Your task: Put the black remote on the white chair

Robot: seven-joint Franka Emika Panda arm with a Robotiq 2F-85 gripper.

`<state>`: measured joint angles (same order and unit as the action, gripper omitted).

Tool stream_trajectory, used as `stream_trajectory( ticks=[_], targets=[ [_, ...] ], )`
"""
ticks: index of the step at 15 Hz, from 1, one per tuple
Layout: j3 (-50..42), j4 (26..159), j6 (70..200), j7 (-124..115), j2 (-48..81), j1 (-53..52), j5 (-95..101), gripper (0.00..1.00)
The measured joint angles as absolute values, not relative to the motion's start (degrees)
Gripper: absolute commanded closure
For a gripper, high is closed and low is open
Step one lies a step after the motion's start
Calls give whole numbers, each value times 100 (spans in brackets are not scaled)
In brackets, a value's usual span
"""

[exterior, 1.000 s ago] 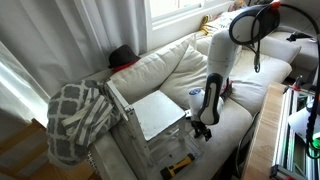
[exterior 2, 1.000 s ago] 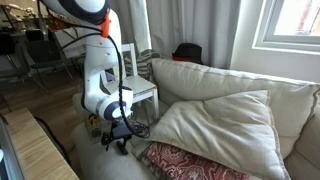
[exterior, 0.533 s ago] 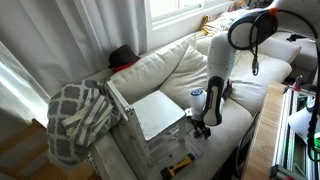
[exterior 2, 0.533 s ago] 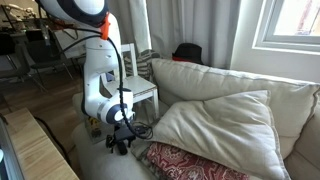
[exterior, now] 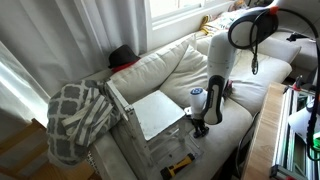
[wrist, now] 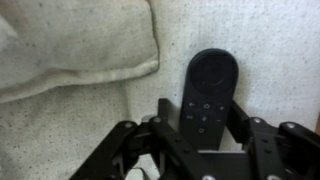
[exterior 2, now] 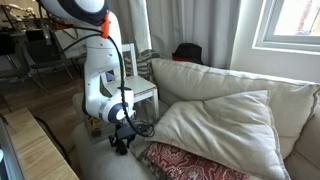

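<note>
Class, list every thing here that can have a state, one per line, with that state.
Slim black remote: lying flat on the cream sofa seat.
Robotiq gripper: low over the remote, jaws flanking its lower end; grip cannot be told.
Small white chair with flat square seat: upright on the sofa seat, remote not on it.

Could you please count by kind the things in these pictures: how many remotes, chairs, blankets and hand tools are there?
black remote: 1
white chair: 1
dark chairs: at least 2
grey patterned blanket: 1
yellow-and-black tool: 1
Total: at least 6
</note>
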<state>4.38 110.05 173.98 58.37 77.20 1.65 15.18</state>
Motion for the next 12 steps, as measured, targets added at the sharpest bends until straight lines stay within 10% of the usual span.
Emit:
stream_trajectory(
  ticks=[2,12],
  targets=[
    [436,11007,17425,5814,7690,168,1521,82],
    [134,12402,17746,5508,6386,141,1743,82]
  ],
)
